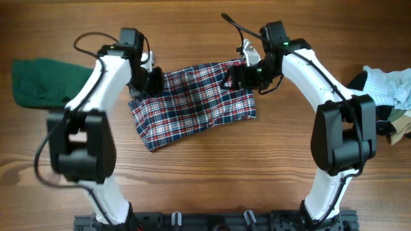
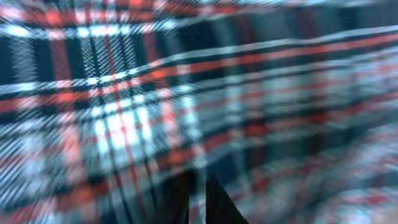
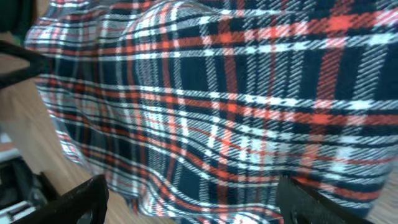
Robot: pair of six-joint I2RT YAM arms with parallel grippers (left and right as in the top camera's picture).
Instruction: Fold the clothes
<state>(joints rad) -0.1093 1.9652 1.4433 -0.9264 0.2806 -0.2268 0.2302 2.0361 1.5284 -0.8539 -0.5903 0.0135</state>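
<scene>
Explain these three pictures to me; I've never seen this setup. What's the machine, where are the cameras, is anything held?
Two white robot arms work at a wooden table. The wide picture looks down from above; the other two come from wrist cameras. The left gripper and right gripper meet the far edge of a plaid garment. A green garment lies left, a mixed pile right. The right gripper's fingers stand wide apart; blur hides the left's grip.

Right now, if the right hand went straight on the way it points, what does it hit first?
The plaid garment. It fills the wrist view just ahead of the right hand, whose fingers stand apart. Depth is unclear, but nothing shows in between.
</scene>
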